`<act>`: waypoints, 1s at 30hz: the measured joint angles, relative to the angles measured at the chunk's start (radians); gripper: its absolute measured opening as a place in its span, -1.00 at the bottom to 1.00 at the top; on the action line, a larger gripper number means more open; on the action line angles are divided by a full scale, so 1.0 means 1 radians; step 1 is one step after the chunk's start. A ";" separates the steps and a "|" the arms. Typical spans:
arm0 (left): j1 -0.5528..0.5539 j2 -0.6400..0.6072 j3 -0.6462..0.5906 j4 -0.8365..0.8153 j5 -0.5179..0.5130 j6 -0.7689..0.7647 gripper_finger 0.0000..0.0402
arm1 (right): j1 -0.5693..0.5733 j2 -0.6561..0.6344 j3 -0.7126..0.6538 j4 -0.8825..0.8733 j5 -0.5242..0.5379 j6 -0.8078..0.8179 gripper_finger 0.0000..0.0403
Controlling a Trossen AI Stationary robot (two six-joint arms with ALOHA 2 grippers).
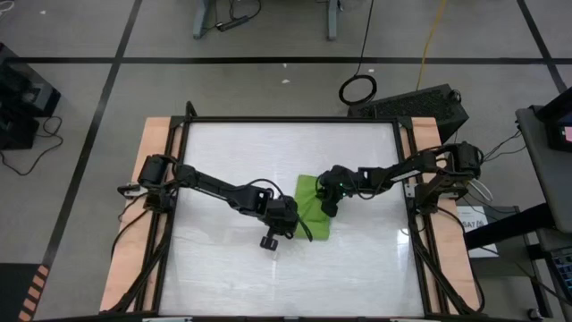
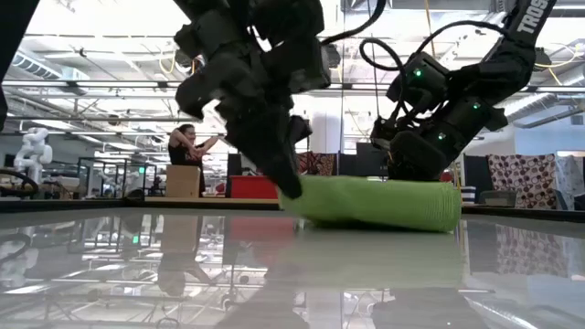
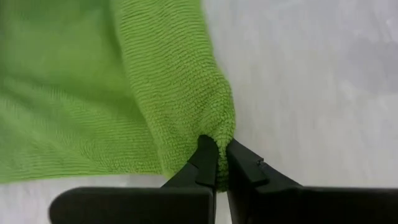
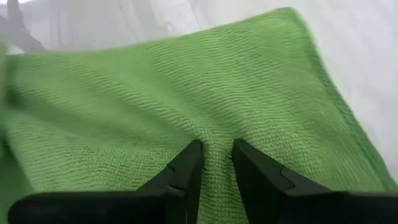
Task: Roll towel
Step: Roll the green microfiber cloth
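The lime-green towel [image 1: 315, 207] lies bunched near the table's middle. In the low view the towel [image 2: 384, 203] is a low, thick roll resting on the glossy tabletop. My left gripper [image 1: 295, 224] is at its near left end, shut on the cloth. My right gripper [image 1: 329, 202] comes in from the right over the towel's far part, its fingers closed down on the flat cloth. The right wrist view shows the flat cloth [image 4: 186, 93] spread out ahead of them. My left gripper pinches the end of a thick rolled fold [image 3: 219, 134] between its two fingers, several layers together. The fingers slant down at it from the table's left. That end is drawn up to a point at the fingertips [image 3: 205, 152], and the rest of the towel lies on the table. My right gripper has a small pucker of the towel's upper surface [image 4: 216, 134] between its two fingers [image 4: 189, 162]. They slant down onto it from the table's right. One layer or several, I cannot tell. The cloth around it lies flat on the table.
Wooden side rails [image 1: 159, 134] and a black frame border the white tabletop [image 1: 250, 152], with free room on every side of the towel. A dark box [image 1: 420, 103] sits beyond the far right corner. A person [image 2: 187, 146] shows in the room behind.
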 joint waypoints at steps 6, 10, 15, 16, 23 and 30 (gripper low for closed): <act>-0.004 0.000 0.021 -0.004 0.036 0.000 -0.92 | -0.023 0.003 -0.003 0.063 -0.042 -0.019 -0.50; 0.002 0.006 0.021 -0.006 0.049 0.023 -0.92 | -0.017 0.003 0.011 0.059 -0.056 -0.015 -0.36; 0.021 0.007 0.021 -0.025 0.050 0.033 -0.92 | 0.008 -0.034 0.021 0.019 -0.093 -0.005 -0.15; 0.025 0.007 0.021 -0.033 0.050 0.033 -0.92 | 0.018 -0.052 0.021 0.017 -0.089 -0.004 -0.12; 0.046 0.026 0.019 -0.033 0.093 0.034 -0.92 | 0.141 -0.228 0.022 -0.010 -0.051 -0.031 -0.08; 0.048 0.068 0.018 -0.021 0.165 0.029 -0.92 | 0.379 -0.276 0.023 0.002 0.120 -0.004 -0.08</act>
